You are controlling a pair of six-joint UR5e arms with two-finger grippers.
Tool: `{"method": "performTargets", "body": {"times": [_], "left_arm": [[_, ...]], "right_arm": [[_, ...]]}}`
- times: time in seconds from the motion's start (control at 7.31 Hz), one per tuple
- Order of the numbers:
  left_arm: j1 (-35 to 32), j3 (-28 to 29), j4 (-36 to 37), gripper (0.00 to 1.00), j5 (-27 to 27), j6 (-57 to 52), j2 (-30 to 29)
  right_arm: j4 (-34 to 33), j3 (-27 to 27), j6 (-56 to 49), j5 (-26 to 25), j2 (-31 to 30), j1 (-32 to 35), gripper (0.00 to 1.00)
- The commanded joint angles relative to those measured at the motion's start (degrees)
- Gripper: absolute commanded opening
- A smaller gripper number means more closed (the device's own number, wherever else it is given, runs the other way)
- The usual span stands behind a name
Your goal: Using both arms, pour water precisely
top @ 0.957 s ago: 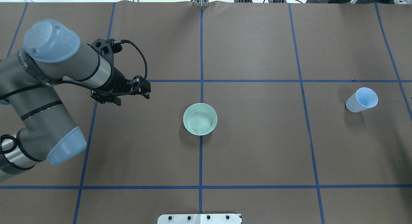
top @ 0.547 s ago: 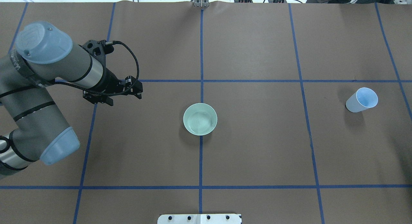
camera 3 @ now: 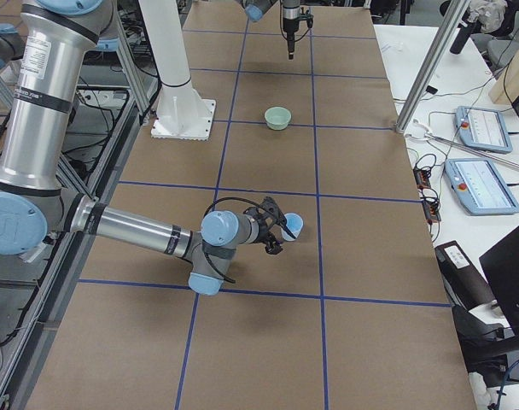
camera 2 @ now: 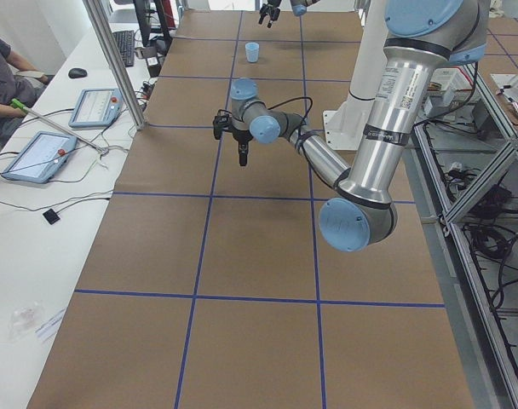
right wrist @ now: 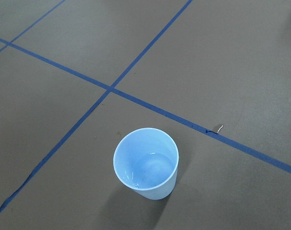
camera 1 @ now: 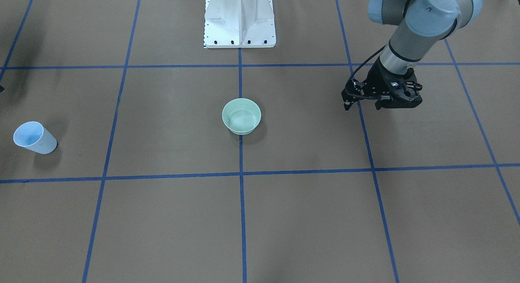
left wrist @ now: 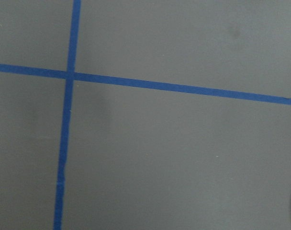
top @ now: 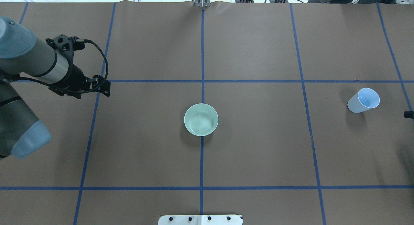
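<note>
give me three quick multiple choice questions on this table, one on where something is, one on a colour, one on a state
1. Where does the green bowl sit?
A. on the centre tape line
B. against the white base
C. at the table's far edge

2. What colour is the cup?
A. red
B. green
C. light blue

3. What state is the cup in?
A. tipped on its side
B. upright, not held
C. upside down

Answers:
1 A: in the overhead view the bowl straddles that line.
2 C: it is light blue inside and out.
3 B: the right wrist view shows it mouth up with nothing gripping it.
</note>
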State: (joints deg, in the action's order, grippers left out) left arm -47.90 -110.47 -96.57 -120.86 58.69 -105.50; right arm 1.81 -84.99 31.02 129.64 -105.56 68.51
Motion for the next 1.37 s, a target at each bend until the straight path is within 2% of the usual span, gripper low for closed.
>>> {"method": "performTargets", "body": {"times": [0.0,0.27,0.55,1.09,1.23], "left_arm": [[-0.8,-0.3,0.1,1.00,-0.2,-1.4,0.9],[-0.8,-0.3,0.1,1.00,-0.2,-1.4,1.2],[-0.7,-0.1,0.0,1.00,-0.2,-1.4,1.2],[-0.7,-0.1,0.0,1.00,-0.2,-1.6,1.2],[-0.7,-0.1,0.0,1.00,-0.2,-1.6,1.3]], "right_arm": [[5.9,1.8,4.5,-5.2,0.0,-4.9,0.99],[8.4,3.9,4.5,-11.2,0.7,-9.2,0.99],[13.0,10.3,4.7,-17.7,3.9,-14.2,0.99],[13.1,11.3,4.3,-23.5,5.4,-17.3,0.99],[13.2,12.6,4.3,-23.6,6.7,-17.6,0.99]]}}
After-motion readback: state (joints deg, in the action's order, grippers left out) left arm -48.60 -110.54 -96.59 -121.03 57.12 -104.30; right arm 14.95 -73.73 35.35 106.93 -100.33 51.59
